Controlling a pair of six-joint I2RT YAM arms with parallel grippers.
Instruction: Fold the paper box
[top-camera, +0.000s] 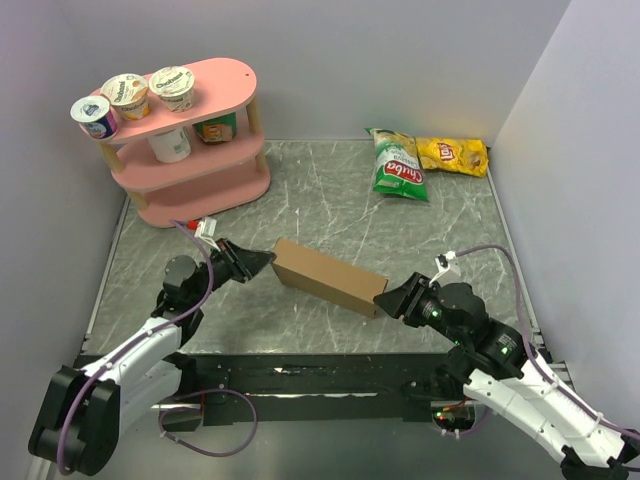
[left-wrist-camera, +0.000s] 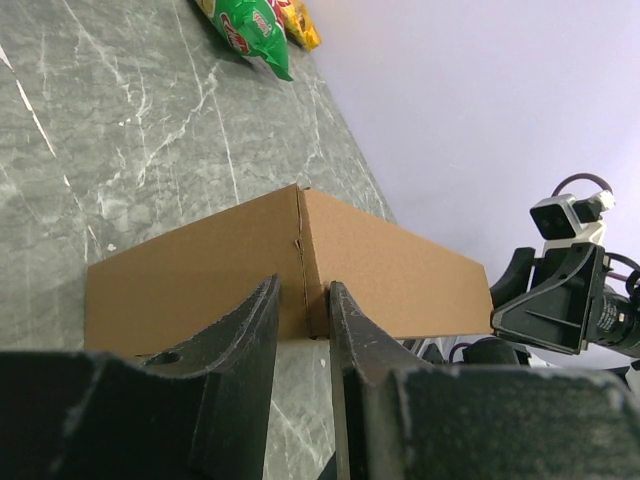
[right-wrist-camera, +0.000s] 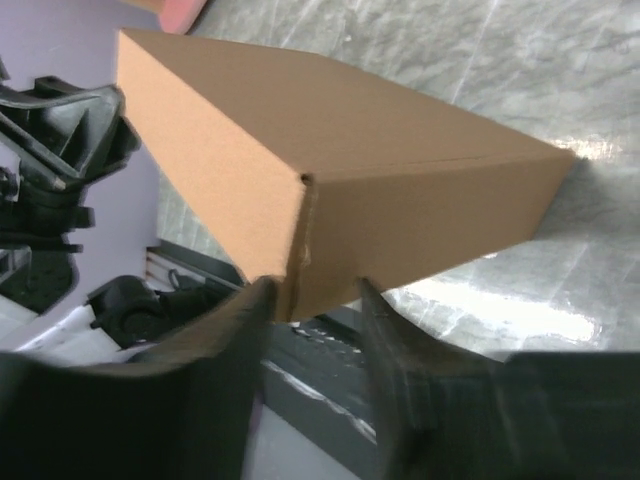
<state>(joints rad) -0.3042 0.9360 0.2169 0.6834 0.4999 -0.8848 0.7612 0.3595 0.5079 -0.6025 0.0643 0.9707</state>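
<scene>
The paper box (top-camera: 328, 276) is a closed flat brown carton lying slantwise mid-table. My left gripper (top-camera: 266, 261) is at its left end. In the left wrist view its jaws (left-wrist-camera: 304, 290) are nearly together, pinching the box's vertical corner edge (left-wrist-camera: 300, 250). My right gripper (top-camera: 392, 297) is at the box's right end. In the right wrist view its jaws (right-wrist-camera: 312, 288) are a little wider and opening around the corner of the box (right-wrist-camera: 330, 170). The box is held by the left gripper only.
A pink three-tier shelf (top-camera: 190, 150) with yoghurt cups stands at the back left. A green chip bag (top-camera: 399, 165) and a yellow one (top-camera: 453, 155) lie at the back right. White walls enclose the table. A dark rail (top-camera: 300, 365) runs along the near edge.
</scene>
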